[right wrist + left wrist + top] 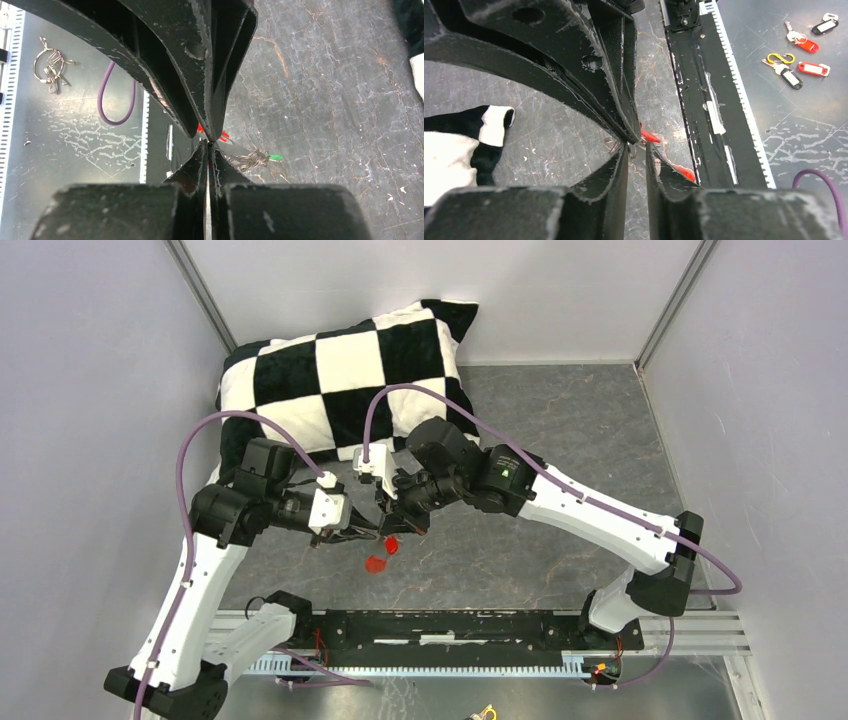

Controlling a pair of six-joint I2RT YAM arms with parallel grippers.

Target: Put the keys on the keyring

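Black fingers crowd both my wrist views. On the right gripper (210, 144) they press tight together, though I cannot make out what they pinch. The left gripper (638, 150) shows a narrow gap, and I cannot tell whether it holds anything. Both tips meet over the table (560, 550), dark grey and scratched, inside pale grey walls (80, 390), with a checked pillow (340, 370) at the back. The keyring's red fob (377, 562) sits beneath the tips, its silvery chain (247, 161) and the green-headed key (274, 157) just beside them. Spare key tags (813, 68) lie beyond the rail (704, 100), their labels too small to read.
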